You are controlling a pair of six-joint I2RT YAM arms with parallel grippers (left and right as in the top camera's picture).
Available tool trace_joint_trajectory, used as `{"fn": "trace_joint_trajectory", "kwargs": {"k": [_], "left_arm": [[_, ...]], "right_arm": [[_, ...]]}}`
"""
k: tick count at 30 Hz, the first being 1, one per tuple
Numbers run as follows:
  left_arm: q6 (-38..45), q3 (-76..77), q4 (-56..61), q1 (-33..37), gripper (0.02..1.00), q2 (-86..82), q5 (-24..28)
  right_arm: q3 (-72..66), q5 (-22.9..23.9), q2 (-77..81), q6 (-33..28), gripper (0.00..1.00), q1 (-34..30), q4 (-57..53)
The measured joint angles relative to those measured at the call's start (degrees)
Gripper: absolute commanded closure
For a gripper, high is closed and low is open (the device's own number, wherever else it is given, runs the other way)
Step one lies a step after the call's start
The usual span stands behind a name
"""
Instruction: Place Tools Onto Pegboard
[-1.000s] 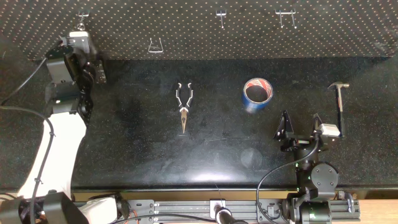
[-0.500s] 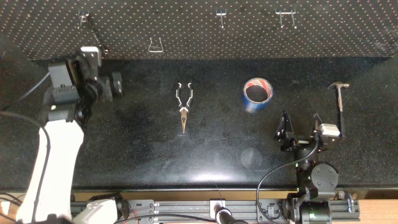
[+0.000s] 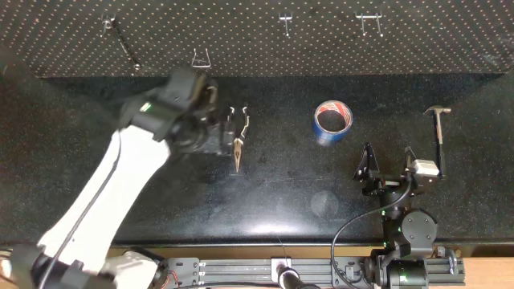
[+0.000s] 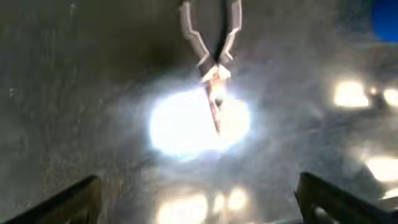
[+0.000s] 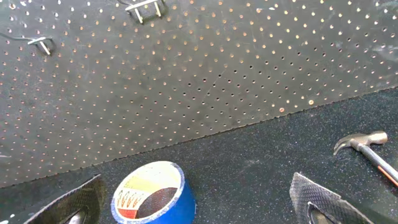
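Needle-nose pliers (image 3: 238, 148) lie on the black table, tip toward the front; in the left wrist view the pliers (image 4: 213, 74) are ahead of my open left gripper (image 4: 199, 208), blurred over a bright glare patch. From above, the left gripper (image 3: 212, 132) hovers just left of the pliers and partly covers their handles. A slim wrench (image 3: 123, 45) hangs from a peg on the pegboard (image 3: 321, 48) at the upper left. My right gripper (image 3: 388, 163) stands open and empty low at the right, with the blue tape roll (image 5: 153, 196) ahead of it and the hammer (image 5: 367, 146) off to one side.
The tape roll (image 3: 332, 120) and the hammer (image 3: 438, 132) lie on the table's right half. Bare hooks stick out of the pegboard: a wire loop (image 3: 201, 58), a single hook (image 3: 285, 20) and a double hook (image 3: 369, 22).
My left arm has left the wrench hanging on the pegboard's upper left and swung right across the table to the pliers. The right arm has not moved.
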Motion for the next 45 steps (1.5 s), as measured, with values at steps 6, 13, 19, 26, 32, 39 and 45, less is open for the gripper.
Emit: {"fn": "trace_joint_trajectory", "kwargs": {"k": [6,13,19,26,32,39,45], "left_arm": [[-1.07,20.15,-10.43,-6.73,0.023,14.60,-6.32],[-2.58,20.37,-10.62,-6.29,0.025,21.88,-6.40],[-7.72,20.37,-6.97,-6.36,0.023,23.45,-6.38],[-11.32,20.31,-2.16,-4.66,0.023,27.34,-3.98],[-11.54,14.69,0.68,-4.42,0.023,27.45,-3.96],[-11.54,12.74,3.17,-5.07,0.023,27.45,-4.00],[-11.19,12.74,4.35,-4.57,0.023,27.98,-4.00]], "right_arm": [[-0.02,0.00,0.02,0.00,0.027,0.00,0.00],[-0.02,0.00,0.02,0.00,0.025,0.00,0.00],[-0.02,0.00,0.02,0.00,0.025,0.00,0.00],[-0.02,0.00,0.02,0.00,0.027,0.00,0.00],[-0.02,0.00,0.02,0.00,0.025,0.00,0.00],[-0.02,0.00,0.02,0.00,0.029,0.00,0.00],[-0.02,0.00,0.02,0.00,0.025,-0.02,0.00]]}}
